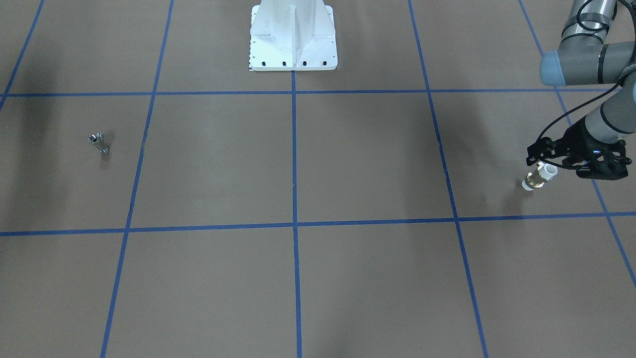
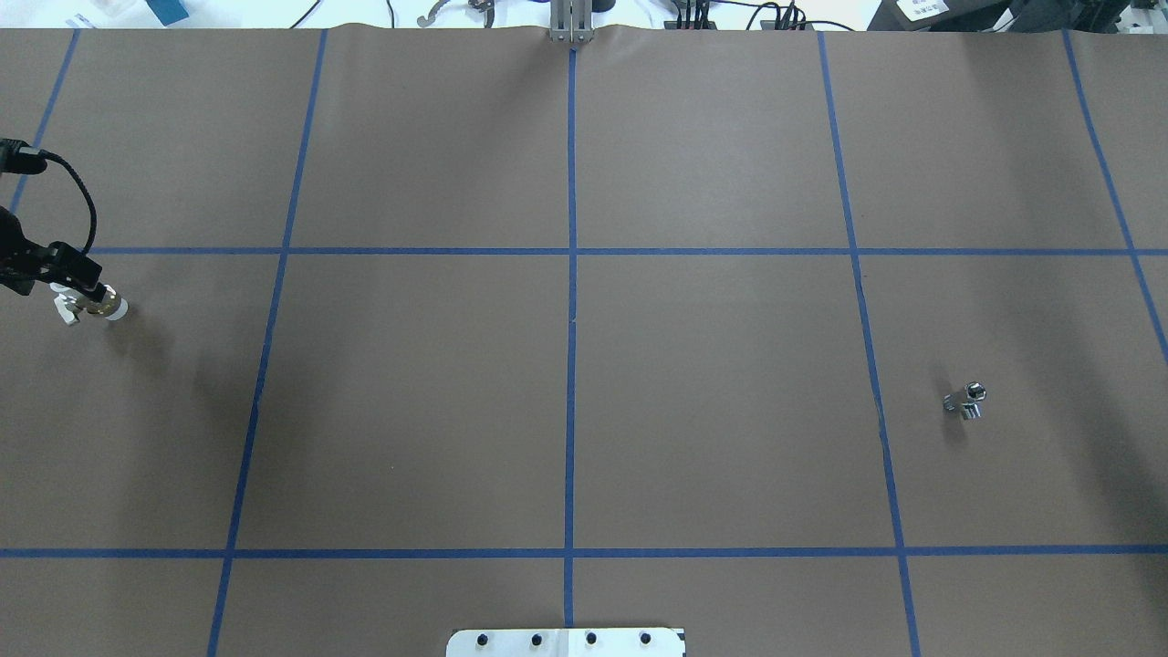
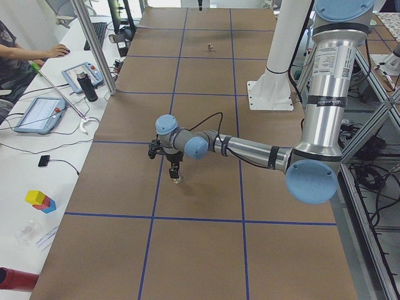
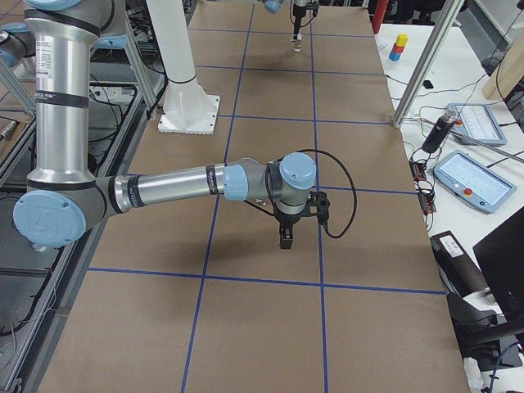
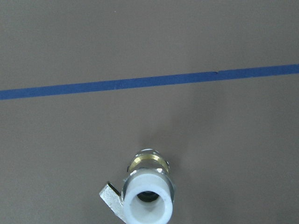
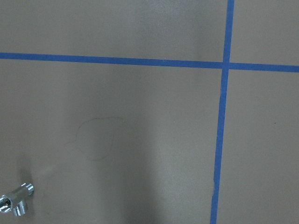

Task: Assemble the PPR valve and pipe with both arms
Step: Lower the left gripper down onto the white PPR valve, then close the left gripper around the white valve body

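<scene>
Overhead exterior shows left gripper at the PPR valve, grip unclear, right gripper out of view; clamp squarely before heading toward the pipe

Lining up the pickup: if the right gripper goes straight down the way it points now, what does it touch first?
Probably bare table, not the pipe. The right gripper points down, and its wrist view shows the pipe off in the lower-left corner; depth is unclear.

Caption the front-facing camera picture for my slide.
Left gripper at the valve on one side of the table, pipe alone on the other.
</scene>
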